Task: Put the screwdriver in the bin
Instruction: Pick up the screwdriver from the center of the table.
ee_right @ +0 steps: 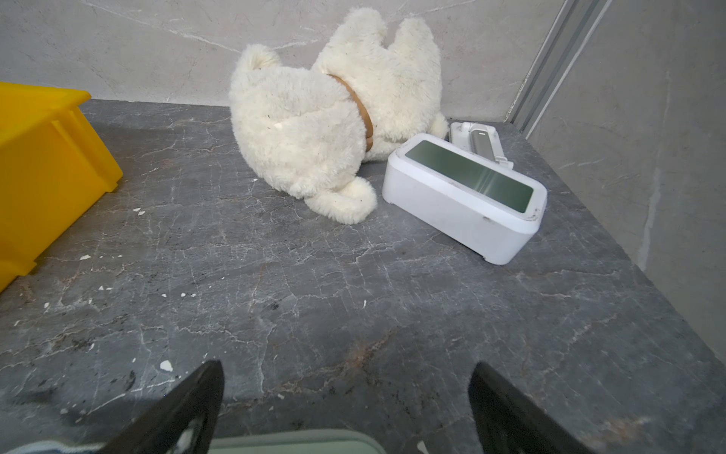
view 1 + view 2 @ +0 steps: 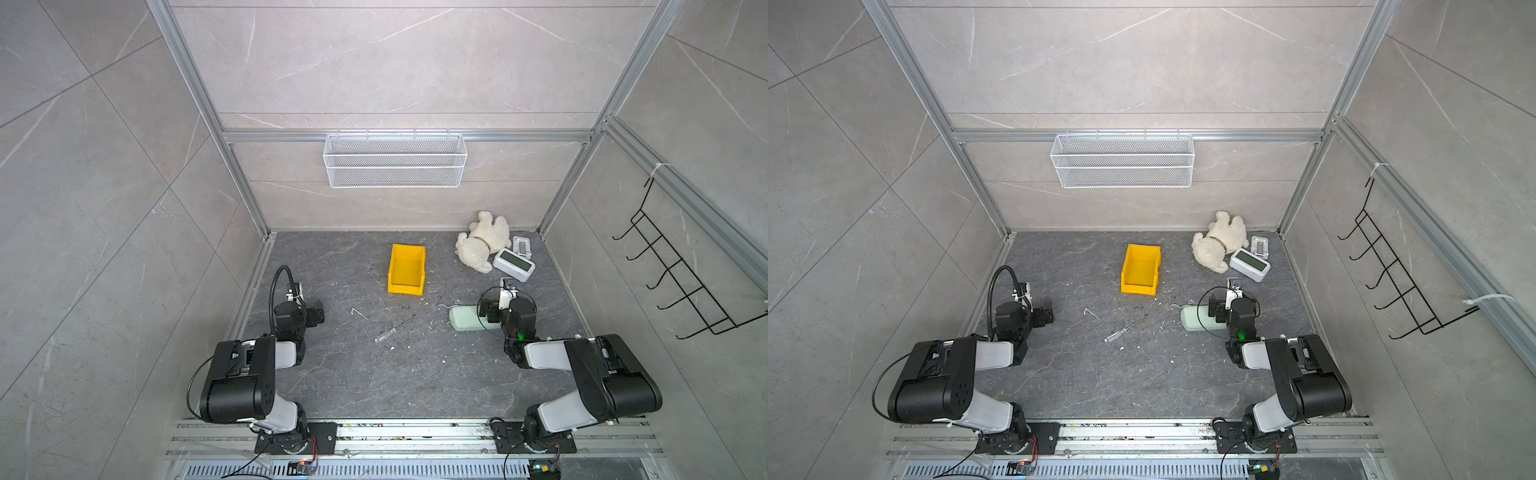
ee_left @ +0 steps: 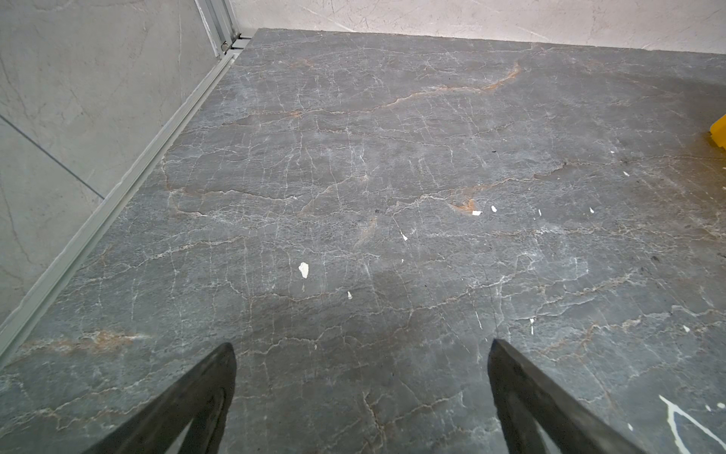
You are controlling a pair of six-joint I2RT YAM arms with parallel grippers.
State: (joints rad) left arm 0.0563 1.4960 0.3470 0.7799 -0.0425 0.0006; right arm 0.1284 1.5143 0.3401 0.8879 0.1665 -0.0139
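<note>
The grey stone table (image 2: 415,374) carries everything. At its back right a white plush dog (image 2: 482,241) lies against a white clock (image 2: 514,264). Nearer the middle stands the bin (image 2: 406,269), yellow and with nothing in it. A pale green case (image 2: 465,319) sits under the right arm. The left gripper (image 3: 361,397) hangs over bare stone, fingers spread wide, grasping nothing; the right gripper (image 1: 345,405) is likewise spread and unladen above the green case. The screwdriver (image 2: 392,331) lies flat on the table between the arms, in front of the bin and apart from it, clear handle toward the arms' bases
</note>
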